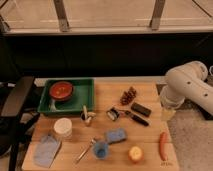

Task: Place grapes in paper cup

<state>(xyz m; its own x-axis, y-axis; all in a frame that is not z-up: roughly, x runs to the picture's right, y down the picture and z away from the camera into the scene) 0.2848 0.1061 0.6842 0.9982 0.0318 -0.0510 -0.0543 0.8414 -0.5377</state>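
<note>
The grapes (128, 95), a small dark reddish-brown bunch, lie on the wooden table (150, 131) at the back, right of centre. The paper cup (63, 128), short, wide and white, stands upright at the front left, below the green tray. The white arm (189, 86) bends in from the right. My gripper (168, 111) hangs at the arm's end over the table's right edge, about a hand's width right of the grapes and far from the cup. It holds nothing that I can see.
A green tray (85, 102) holds a red bowl (61, 90). Also on the table are a black box (140, 109), a black-handled tool (129, 115), a blue sponge (116, 135), a blue cup (100, 149), a fork (86, 150), a yellow fruit (135, 154), a sausage (162, 145) and a blue cloth (46, 150).
</note>
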